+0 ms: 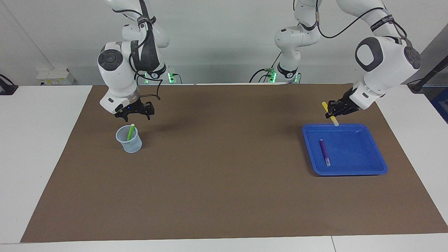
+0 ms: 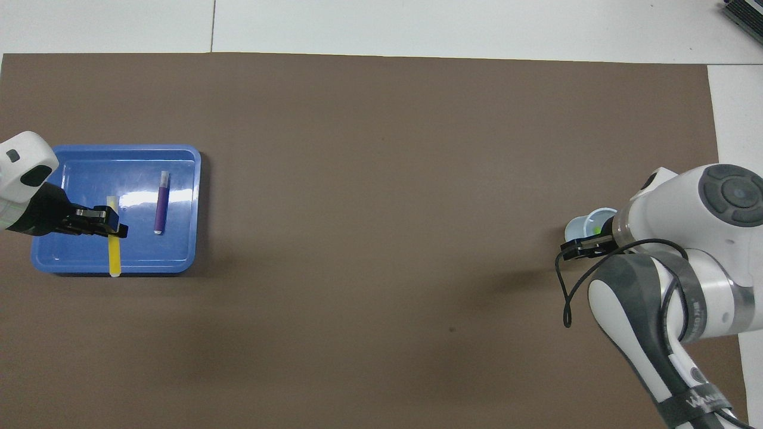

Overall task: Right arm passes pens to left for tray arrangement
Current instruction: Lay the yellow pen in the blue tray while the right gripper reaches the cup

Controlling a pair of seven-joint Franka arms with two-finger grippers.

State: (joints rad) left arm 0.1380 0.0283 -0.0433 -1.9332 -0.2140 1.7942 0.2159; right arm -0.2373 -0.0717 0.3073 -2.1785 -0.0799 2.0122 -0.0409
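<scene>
My left gripper [image 1: 332, 112] is shut on the yellow pen [image 1: 329, 113], which tilts above the blue tray's [image 1: 379, 164] edge nearest the robots. From overhead, this gripper [image 2: 113, 228] and the yellow pen [image 2: 113, 259] lie over the tray [image 2: 197, 208]. A purple pen [image 1: 324, 152] lies flat in the tray, beside the yellow one [image 2: 161, 202]. The green pen [image 1: 131, 132] stands in a pale translucent cup [image 1: 129, 141] toward the right arm's end. My right gripper [image 1: 135, 114] hangs open just above that cup, holding nothing.
A brown mat [image 1: 224, 182] covers most of the white table. From overhead, the cup [image 2: 587, 221] is partly hidden under the right arm's wrist, and a black cable [image 2: 563, 292] loops down beside it.
</scene>
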